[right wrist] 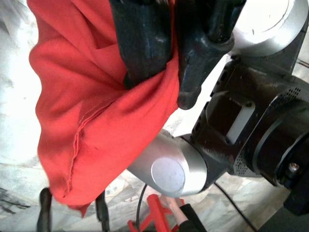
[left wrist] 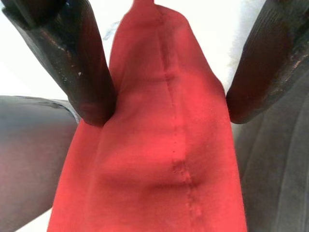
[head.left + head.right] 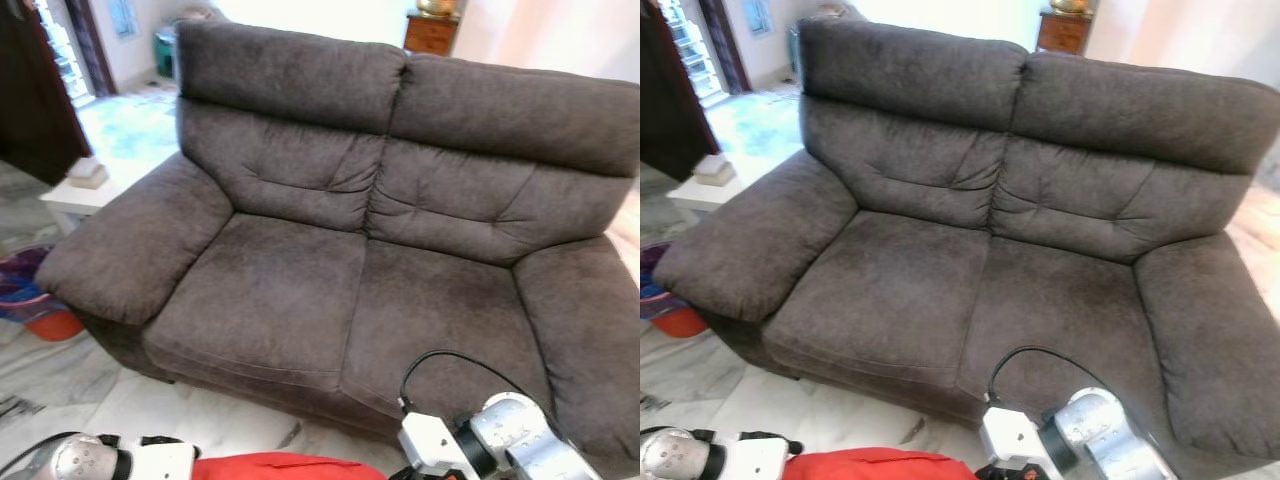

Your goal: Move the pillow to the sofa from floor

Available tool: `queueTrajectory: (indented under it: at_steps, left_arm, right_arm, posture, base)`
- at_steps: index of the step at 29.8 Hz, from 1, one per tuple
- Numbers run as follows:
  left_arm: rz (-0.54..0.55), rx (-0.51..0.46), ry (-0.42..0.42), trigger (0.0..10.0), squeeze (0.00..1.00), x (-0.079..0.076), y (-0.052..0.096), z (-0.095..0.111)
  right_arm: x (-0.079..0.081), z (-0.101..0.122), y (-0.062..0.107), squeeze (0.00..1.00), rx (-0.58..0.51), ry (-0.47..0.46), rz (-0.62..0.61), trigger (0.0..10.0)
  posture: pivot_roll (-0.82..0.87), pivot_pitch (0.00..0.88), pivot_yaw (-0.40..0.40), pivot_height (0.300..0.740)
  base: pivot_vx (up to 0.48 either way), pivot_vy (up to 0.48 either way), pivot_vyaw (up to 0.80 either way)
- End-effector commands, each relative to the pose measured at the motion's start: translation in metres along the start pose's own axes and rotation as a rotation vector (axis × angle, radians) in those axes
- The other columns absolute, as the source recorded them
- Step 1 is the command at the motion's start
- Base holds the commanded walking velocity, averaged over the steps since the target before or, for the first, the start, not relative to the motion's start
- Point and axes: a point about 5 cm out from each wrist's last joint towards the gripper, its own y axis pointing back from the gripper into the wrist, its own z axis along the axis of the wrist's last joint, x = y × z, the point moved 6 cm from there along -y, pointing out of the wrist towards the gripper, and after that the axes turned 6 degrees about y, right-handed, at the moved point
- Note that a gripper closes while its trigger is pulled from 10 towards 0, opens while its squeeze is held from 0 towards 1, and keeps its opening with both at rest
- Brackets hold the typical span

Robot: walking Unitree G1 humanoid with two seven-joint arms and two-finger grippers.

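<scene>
One red pillow (image 3: 275,466) is held low in front of one dark two-seat sofa (image 3: 300,290), above the pale floor (image 3: 190,415), with both cushions bare. In the left wrist view its seam runs lengthwise away between the fingers, so its long axis lies along that gripper. The left gripper (image 2: 164,104) has its fingers spread wide, both pressing the pillow's sides, while the right gripper (image 1: 159,82) is pinched nearly closed on a bunched fold of the red cloth.

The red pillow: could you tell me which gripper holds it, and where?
Both: left gripper straddles the pillow at its seamed edge; right gripper pinches bunched fabric.
</scene>
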Motion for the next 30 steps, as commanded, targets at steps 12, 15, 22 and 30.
queueTrajectory:
  at_steps: [12,15,22,30]
  left_arm:
    - [-0.011,0.036,-0.019,10.0,0.0,-0.013,-0.019,-0.004]
    - [0.031,0.016,-0.011,10.0,0.0,-0.008,-0.021,-0.001]
    - [0.029,0.008,-0.009,10.0,0.0,-0.013,-0.029,0.002]
    - [0.023,-0.001,0.038,0.0,0.0,-0.023,-0.04,0.003]
  right_arm:
    - [-0.004,0.03,0.001,0.0,-0.078,0.105,0.014,10.0]
    - [-0.002,0.032,0.001,0.0,-0.084,0.109,0.019,10.0]
    - [-0.002,0.037,0.002,0.0,-0.091,0.119,0.023,10.0]
    - [-0.003,0.039,0.001,0.0,-0.098,0.12,0.02,10.0]
  posture:
    - [0.16,0.084,-0.094,0.74]
    - [0.16,0.089,-0.096,0.74]
    - [0.16,0.093,-0.098,0.74]
    - [0.15,0.093,-0.099,0.74]
  base:
    - [0.0,0.0,0.0]
    - [0.0,0.0,0.0]
    - [0.0,0.0,0.0]
    - [0.0,0.0,0.0]
